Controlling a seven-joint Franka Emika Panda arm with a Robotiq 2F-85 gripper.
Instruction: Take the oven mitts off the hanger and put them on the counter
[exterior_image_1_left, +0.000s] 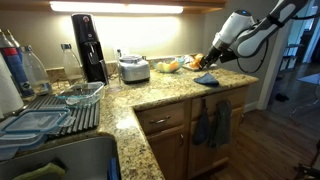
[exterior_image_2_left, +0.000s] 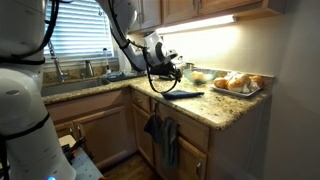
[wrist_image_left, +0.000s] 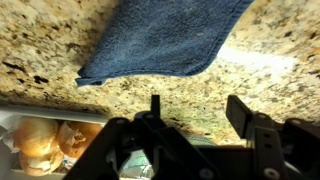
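Observation:
One dusty-blue oven mitt (wrist_image_left: 165, 35) lies flat on the speckled granite counter (wrist_image_left: 60, 50). It also shows in both exterior views (exterior_image_1_left: 207, 78) (exterior_image_2_left: 183, 94). My gripper (wrist_image_left: 195, 108) is open and empty, hovering just above the counter beside the mitt; it shows in both exterior views (exterior_image_1_left: 205, 62) (exterior_image_2_left: 170, 72). More grey-blue mitts hang on the cabinet front below the counter edge (exterior_image_1_left: 212, 122) (exterior_image_2_left: 163, 135).
A tray of onions (exterior_image_2_left: 235, 83) (exterior_image_1_left: 170, 66) sits on the counter close behind the gripper and shows in the wrist view (wrist_image_left: 40, 145). A rice cooker (exterior_image_1_left: 133, 68), a black machine (exterior_image_1_left: 90, 45) and a dish rack (exterior_image_1_left: 50, 110) stand further along.

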